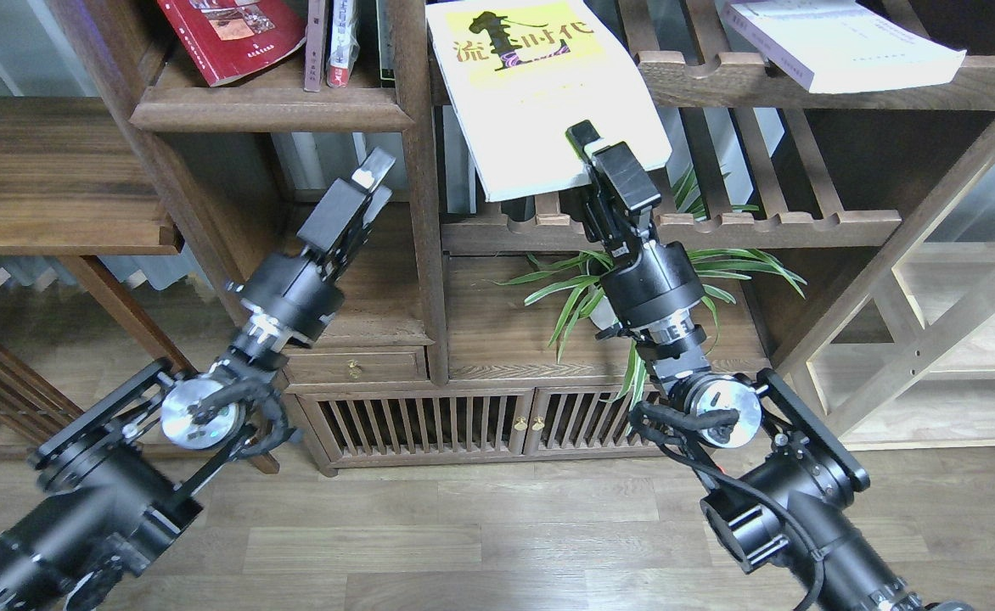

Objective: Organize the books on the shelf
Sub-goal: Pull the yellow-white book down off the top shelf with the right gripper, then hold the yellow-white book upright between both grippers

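Note:
My right gripper [589, 151] is shut on the lower right corner of the yellow-green book [540, 85] and holds it in the air in front of the slatted racks, just right of the middle post. The dark red book [230, 34] leans on the solid brown shelf [268, 106] at top left, next to thin spines. The thick white book [841, 42] lies on the upper slatted rack at top right. My left gripper [372, 174] reaches up below the shelf; its fingers look close together and hold nothing.
A potted spider plant [625, 288] stands on the cabinet top under the lower slatted rack [769, 225]. The middle post [417, 178] rises between my grippers. A drawer with a brass knob [353, 367] is below my left gripper.

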Robot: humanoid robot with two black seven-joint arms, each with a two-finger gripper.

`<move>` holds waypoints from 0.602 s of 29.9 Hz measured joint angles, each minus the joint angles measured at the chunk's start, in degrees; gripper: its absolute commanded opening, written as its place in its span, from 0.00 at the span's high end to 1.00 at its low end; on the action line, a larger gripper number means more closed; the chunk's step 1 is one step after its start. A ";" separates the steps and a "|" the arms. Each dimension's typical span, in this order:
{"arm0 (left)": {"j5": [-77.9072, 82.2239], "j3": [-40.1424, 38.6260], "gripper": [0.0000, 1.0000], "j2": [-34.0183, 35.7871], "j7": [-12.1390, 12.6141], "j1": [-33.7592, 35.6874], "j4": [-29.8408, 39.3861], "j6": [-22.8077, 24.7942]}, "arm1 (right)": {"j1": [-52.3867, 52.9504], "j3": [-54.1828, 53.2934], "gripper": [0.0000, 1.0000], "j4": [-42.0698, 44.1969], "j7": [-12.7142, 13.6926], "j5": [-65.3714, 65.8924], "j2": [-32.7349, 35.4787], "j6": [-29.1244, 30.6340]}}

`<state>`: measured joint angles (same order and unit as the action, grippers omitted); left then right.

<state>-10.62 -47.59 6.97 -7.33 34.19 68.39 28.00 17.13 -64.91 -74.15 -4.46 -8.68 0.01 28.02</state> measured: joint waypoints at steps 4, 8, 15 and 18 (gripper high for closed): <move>-1.10 0.13 0.03 -2.56 0.04 2.39 -0.71 0.00 | -2.05 2.94 0.97 -0.31 0.11 0.02 -0.01 0.00; -1.22 0.24 0.03 -4.16 0.08 3.09 -0.95 0.00 | -2.75 1.79 0.98 -0.54 0.14 0.04 -0.01 0.00; -1.17 0.31 0.03 -4.58 0.13 3.56 -2.81 0.00 | -4.23 1.19 0.98 -1.37 0.25 0.07 -0.01 0.00; -1.17 0.37 0.03 -4.94 0.13 5.05 -4.58 0.00 | -4.57 1.18 0.98 -1.54 0.43 0.07 -0.01 0.00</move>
<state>-11.79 -47.22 2.02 -7.21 39.24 63.81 28.00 12.56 -63.73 -75.69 -4.03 -8.61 0.00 28.02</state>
